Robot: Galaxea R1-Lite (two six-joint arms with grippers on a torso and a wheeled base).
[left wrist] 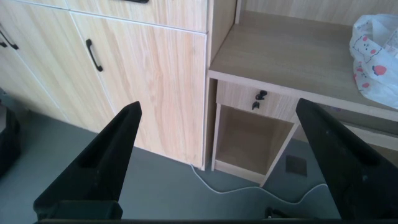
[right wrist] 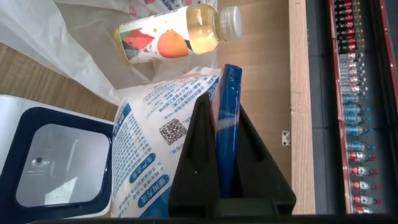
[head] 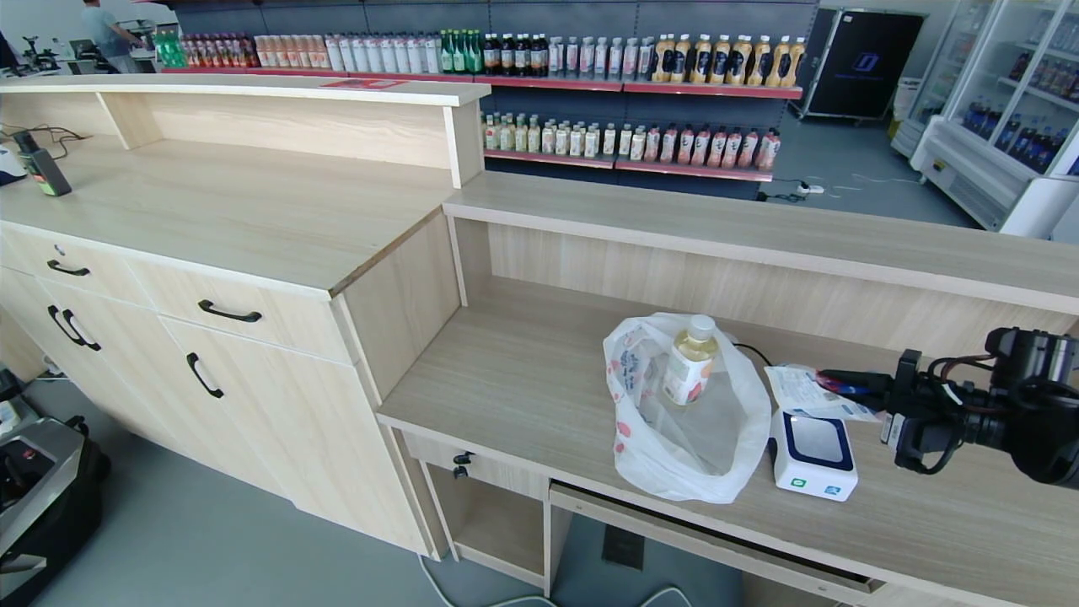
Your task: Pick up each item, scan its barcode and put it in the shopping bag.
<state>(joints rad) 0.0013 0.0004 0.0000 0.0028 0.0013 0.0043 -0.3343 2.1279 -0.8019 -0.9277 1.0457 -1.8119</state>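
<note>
A white plastic shopping bag (head: 674, 447) lies open on the lower counter (head: 523, 371) with a pale drink bottle (head: 691, 361) standing inside it. Beside the bag sits a white scanner (head: 813, 455) with a dark blue window. My right gripper (head: 847, 381) is shut on the blue edge of a white and blue packet (head: 801, 392), held just behind the scanner. The right wrist view has the gripper (right wrist: 222, 109) pinching the packet (right wrist: 155, 155) over the scanner (right wrist: 56, 162), near the bottle (right wrist: 174, 31). My left gripper (left wrist: 219, 106) stands open high over the floor, facing the cabinet; the bag (left wrist: 376, 50) is far off.
A higher counter (head: 219, 202) with drawers stands to the left, carrying a dark bottle (head: 42, 164). A raised back ledge (head: 759, 228) borders the lower counter. Shelves of bottles (head: 590, 59) and fridges (head: 995, 110) line the room behind.
</note>
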